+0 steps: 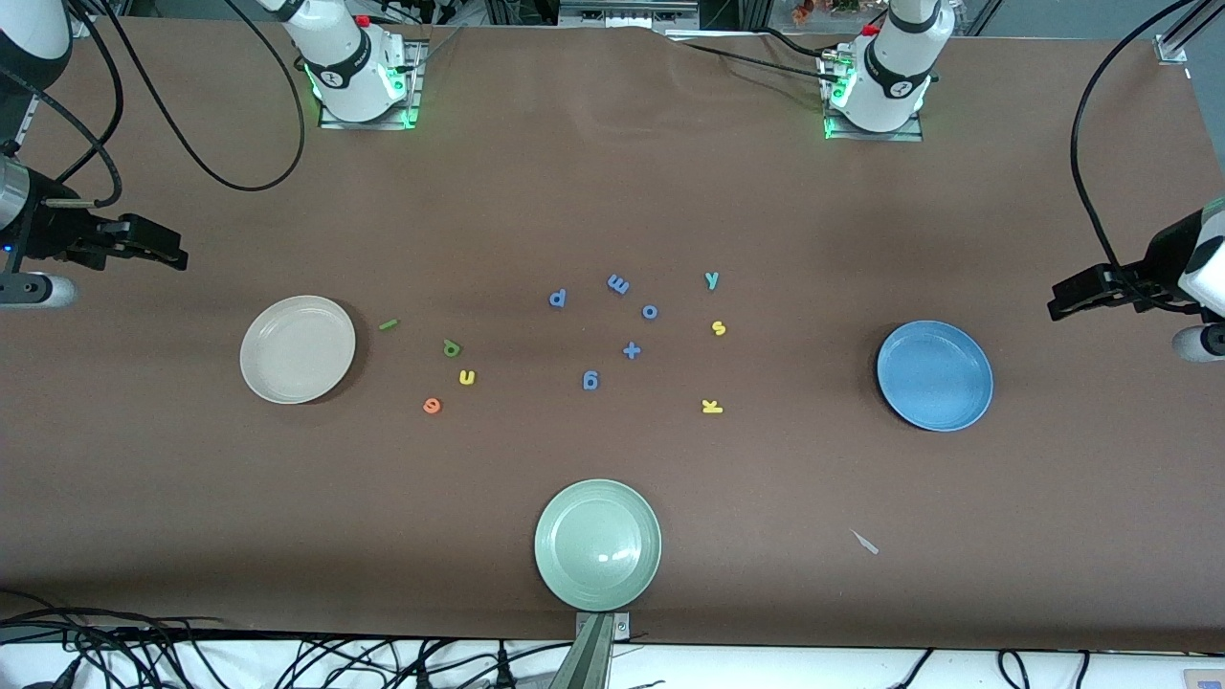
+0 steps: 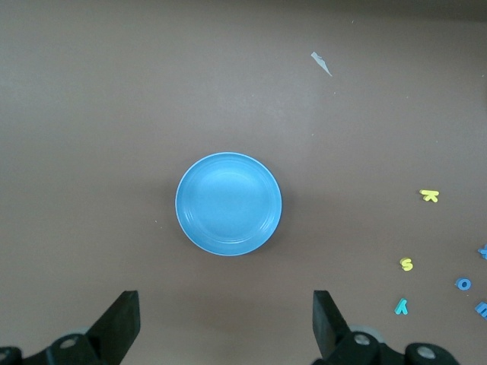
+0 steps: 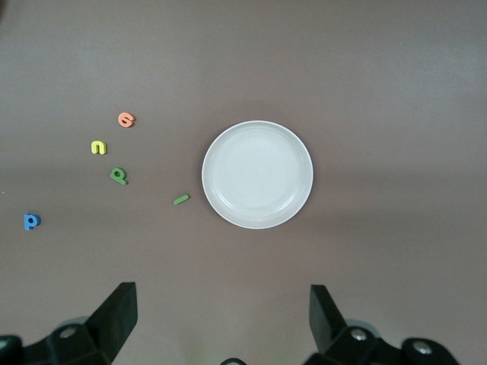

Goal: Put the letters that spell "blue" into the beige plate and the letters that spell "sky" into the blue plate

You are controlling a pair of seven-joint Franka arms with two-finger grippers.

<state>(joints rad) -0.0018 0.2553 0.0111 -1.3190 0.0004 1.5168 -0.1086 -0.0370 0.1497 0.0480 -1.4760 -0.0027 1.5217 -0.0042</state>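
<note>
Front view shows both arms waiting at the table's ends. Raised over the bare cloth at its own end, the left gripper [image 1: 1057, 304] has its fingers spread wide, nothing between them; the blue plate [image 1: 934, 375] lies just inward of it, with the teal y [image 1: 711, 279], yellow s [image 1: 719, 328] and yellow k [image 1: 711, 407] toward the table's middle. Likewise wide open and empty, the right gripper [image 1: 177, 251] hovers near the beige plate [image 1: 298, 348]; past that plate lie the dark-green l [image 1: 388, 324], green b [image 1: 452, 348], yellow u [image 1: 467, 377] and orange e [image 1: 432, 406].
</note>
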